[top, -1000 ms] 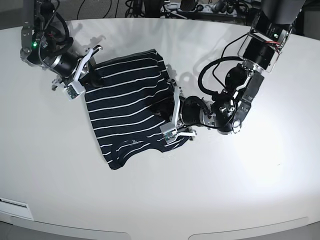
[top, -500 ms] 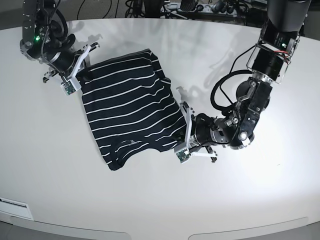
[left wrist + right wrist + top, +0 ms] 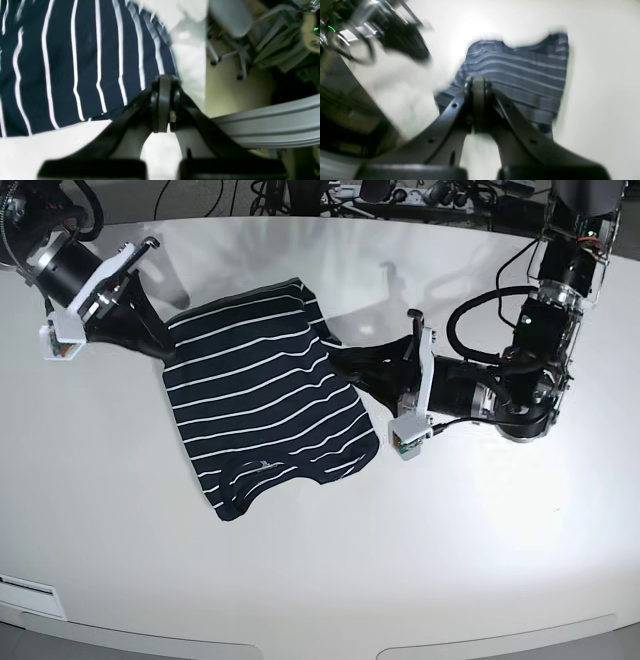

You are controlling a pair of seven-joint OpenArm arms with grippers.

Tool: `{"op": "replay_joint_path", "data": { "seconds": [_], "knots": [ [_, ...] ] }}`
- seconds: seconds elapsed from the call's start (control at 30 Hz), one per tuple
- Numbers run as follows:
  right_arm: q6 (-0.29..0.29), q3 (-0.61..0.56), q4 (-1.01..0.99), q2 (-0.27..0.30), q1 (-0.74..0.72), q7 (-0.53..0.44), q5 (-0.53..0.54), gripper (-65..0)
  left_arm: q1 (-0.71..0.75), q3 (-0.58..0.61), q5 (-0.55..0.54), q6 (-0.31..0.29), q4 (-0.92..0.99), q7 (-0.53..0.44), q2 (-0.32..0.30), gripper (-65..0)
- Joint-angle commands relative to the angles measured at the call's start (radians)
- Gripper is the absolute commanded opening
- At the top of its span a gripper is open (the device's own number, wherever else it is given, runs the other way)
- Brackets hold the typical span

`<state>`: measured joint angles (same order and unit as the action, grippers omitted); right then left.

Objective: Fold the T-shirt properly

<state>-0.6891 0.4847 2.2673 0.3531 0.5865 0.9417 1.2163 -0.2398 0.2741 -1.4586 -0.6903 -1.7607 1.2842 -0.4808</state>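
The T-shirt (image 3: 265,400), dark navy with thin white stripes, lies folded into a rough rectangle on the white table (image 3: 330,580), left of centre. My left gripper (image 3: 345,365) is shut and empty, hovering at the shirt's right edge; in the left wrist view its closed tips (image 3: 161,82) sit over the striped cloth's (image 3: 75,62) edge. My right gripper (image 3: 160,352) is shut and empty at the shirt's far left corner. In the blurred right wrist view its tips (image 3: 477,83) are above the shirt (image 3: 520,70).
Cables and equipment (image 3: 400,195) run along the table's far edge. In the left wrist view the table's edge and a chair base (image 3: 225,55) on the floor show beyond the shirt. The table's front rim (image 3: 320,645) curves along the bottom.
My left gripper has left the shirt's front right hem and drawn back up to its right edge. My right arm has pulled up and to the left. The shirt lies flatter.
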Motion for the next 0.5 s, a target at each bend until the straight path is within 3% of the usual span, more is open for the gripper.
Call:
{"op": "replay_joint_path", "data": {
  "seconds": [0.0,0.23,0.47],
  "knots": [
    [-0.009,0.021,0.014,0.010,0.021,-0.013,0.066,-65.0,0.031,-0.038,-0.018,-0.008,-0.047,0.005,-0.007,-65.0],
    [-0.009,0.079,0.015,0.007,0.182,0.080,0.197,-65.0,0.365,-0.219,0.004,-0.008,-0.262,0.007,-0.006,-65.0],
    [-0.009,0.135,0.015,0.007,0.374,0.129,0.224,-65.0,0.760,-0.394,0.050,0.056,-0.439,0.010,-0.006,-65.0]
  ]
}}
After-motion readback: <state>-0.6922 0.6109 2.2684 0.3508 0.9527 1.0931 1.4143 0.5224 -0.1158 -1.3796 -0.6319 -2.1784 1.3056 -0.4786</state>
